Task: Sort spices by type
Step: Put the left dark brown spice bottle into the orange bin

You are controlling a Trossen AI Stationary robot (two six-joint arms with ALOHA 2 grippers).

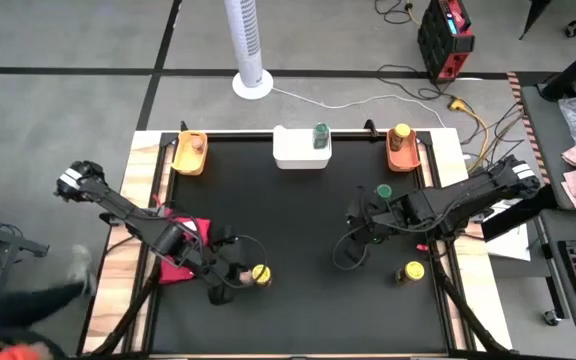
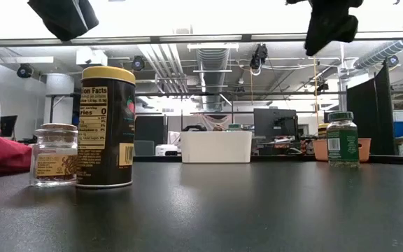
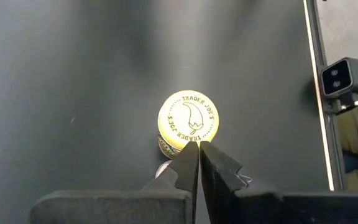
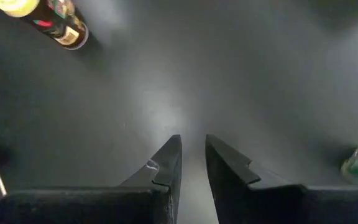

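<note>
High view shows the left end effector [image 1: 236, 276] clenched empty just at nine o'clock of a yellow-lidded jar [image 1: 261, 273]. Right end effector [image 1: 360, 232], slightly parted and empty, hovers at seven o'clock of the green-lidded jar [image 1: 383, 191]. Next likely: open and grasp.

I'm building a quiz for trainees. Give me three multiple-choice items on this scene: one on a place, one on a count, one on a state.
1. Which tray holds a green-lid jar? A yellow; B white; C orange.
2. How many trays stand along the table's back edge? A two; B three; C four.
3. How are the left gripper's jaws? A shut; B wide open; C closed on a jar.

1 B: the jar sits in the white tray.
2 B: the yellow tray, the white one and the orange tray.
3 A: the jaws meet, empty, above a yellow-lid jar.
</note>
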